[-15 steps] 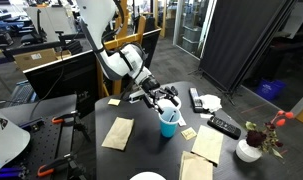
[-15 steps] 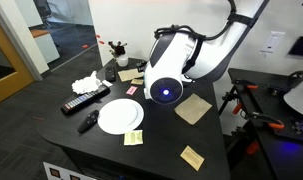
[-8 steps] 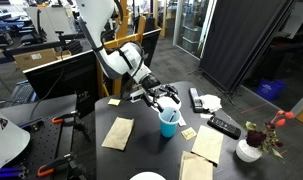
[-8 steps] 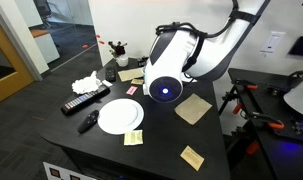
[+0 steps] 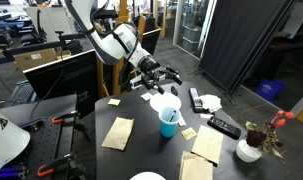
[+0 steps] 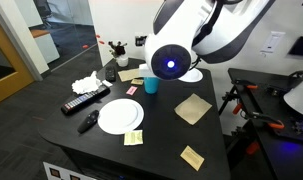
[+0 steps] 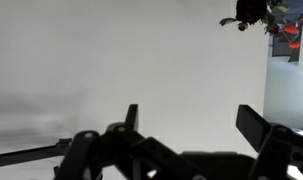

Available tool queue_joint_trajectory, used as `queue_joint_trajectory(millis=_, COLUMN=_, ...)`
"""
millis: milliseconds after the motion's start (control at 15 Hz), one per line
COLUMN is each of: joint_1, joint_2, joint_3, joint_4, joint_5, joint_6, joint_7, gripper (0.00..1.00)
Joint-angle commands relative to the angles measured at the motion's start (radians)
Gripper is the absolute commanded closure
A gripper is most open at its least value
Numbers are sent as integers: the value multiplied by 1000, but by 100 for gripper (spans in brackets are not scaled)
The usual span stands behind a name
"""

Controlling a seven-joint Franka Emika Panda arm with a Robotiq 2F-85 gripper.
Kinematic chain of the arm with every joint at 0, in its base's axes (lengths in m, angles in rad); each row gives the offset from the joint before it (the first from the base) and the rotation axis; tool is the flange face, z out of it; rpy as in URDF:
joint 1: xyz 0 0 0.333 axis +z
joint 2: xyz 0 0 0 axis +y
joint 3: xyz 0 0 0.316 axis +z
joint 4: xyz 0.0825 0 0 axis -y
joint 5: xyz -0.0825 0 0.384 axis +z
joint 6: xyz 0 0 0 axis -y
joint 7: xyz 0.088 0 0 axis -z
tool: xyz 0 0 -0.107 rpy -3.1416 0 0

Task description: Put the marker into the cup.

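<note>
Cup: your light blue cup (image 5: 169, 123) stands upright on the dark tabletop (image 5: 149, 152); in an exterior view it shows (image 6: 151, 86) right at the arm's edge.
Marker: the marker (image 5: 163, 118) shows only as a thin dark sliver inside the cup, against its 3 o'clock wall; it is too small to tell more.
Claw: your claw (image 5: 167, 76) hangs in the air at 12 o'clock of the cup. In the wrist view its fingers (image 7: 253, 124) are spread wide with nothing between them.
Around: a remote (image 5: 223, 127) lies at 3 o'clock of the cup and a brown napkin (image 5: 118, 133) at 9 o'clock.
</note>
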Motion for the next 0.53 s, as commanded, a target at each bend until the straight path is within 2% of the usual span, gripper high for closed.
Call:
queue_joint_trajectory(millis=0, joint_1=1, joint_2=-150, joint_3=21, joint_4=-108, joint_5=18, joint_6=-24, joint_7=6, gripper=0)
queue_joint_trajectory(millis=467, joint_1=-1, joint_2=-331, joint_3=42, joint_4=-218, joint_5=37, joint_6=-14, joint_7=-22, gripper=0)
